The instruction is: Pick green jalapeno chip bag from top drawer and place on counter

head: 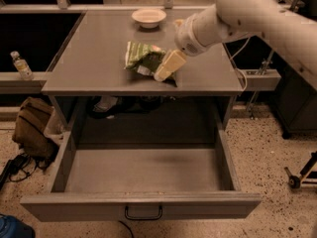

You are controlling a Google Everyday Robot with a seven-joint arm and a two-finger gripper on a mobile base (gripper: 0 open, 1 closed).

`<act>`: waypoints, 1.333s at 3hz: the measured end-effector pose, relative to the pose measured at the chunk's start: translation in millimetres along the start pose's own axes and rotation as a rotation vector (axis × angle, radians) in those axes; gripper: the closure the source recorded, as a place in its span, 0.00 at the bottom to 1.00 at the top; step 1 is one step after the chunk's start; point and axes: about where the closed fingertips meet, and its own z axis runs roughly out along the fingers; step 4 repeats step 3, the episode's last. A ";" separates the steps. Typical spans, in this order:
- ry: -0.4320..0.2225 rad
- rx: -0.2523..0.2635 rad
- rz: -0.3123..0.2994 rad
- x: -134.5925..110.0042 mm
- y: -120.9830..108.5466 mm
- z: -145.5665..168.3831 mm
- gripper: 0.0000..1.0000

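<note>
The green jalapeno chip bag [142, 57] lies on the counter [94, 58], just left of its middle and near the front edge. My gripper [163, 72] hangs right beside the bag's right end, tilted down and to the left. It is open and holds nothing. One cream finger [170, 65] shows; the other's tip shows at the far side of the hand, toward the bowl. The top drawer [141, 205] is pulled fully out below the counter, its inside bare, with the dark handle [143, 213] at the front centre.
A white bowl [148, 17] stands at the back of the counter. My arm [247, 14] reaches in from the upper right. A bottle [22, 66] stands on a ledge at the left. A brown bag [32, 128] lies on the floor at the left.
</note>
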 end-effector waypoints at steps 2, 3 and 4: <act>0.097 0.302 0.026 -17.2 18.7 -143.5 0.00; 0.092 0.331 0.014 -26.8 24.2 -158.5 0.00; 0.092 0.331 0.014 -26.8 24.2 -158.5 0.00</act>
